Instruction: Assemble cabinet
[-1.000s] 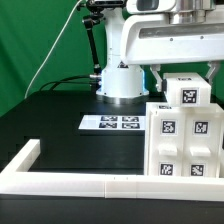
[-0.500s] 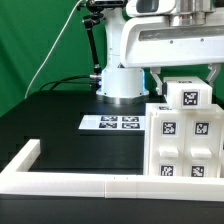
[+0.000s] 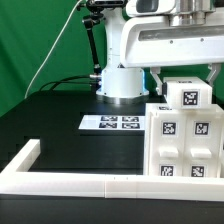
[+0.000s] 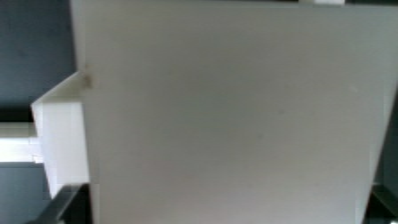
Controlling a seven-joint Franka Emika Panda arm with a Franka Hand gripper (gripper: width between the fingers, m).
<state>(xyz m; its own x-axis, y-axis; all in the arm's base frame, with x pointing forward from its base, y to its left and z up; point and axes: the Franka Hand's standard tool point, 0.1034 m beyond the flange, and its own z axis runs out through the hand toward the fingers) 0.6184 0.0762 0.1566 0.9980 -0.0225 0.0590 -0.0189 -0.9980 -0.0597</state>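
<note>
In the exterior view the claw (image 3: 187, 85) hangs at about 2 o'clock in the picture, under the arm's white wrist. Its fingers (image 3: 159, 78) stand wide apart, one on each side of the small box part (image 3: 188, 96). The fingers lie close against that part's sides and press on it.

The small box part bears one square tag on its front face. It sits upright on top of the cabinet (image 3: 185, 140), toward the cabinet's 12 o'clock edge. The cabinet is a white block with four tags on its near face and stands on the table (image 3: 50, 125) at about 4 o'clock in the picture.

In the wrist view a plain white panel (image 4: 231, 110) fills nearly the whole frame, with a smaller white ledge (image 4: 57, 140) jutting from its side over the dark table.

Outward from the cabinet, the marker board (image 3: 112, 122) lies flat at its 9 o'clock, near but apart. The arm's white base (image 3: 120, 80) stands at 11 o'clock of the cabinet. The white rail frame (image 3: 60, 183) runs from 6 to 8 o'clock, touching the cabinet's foot. A green backdrop (image 3: 30, 40) closes the scene at 10 o'clock.
</note>
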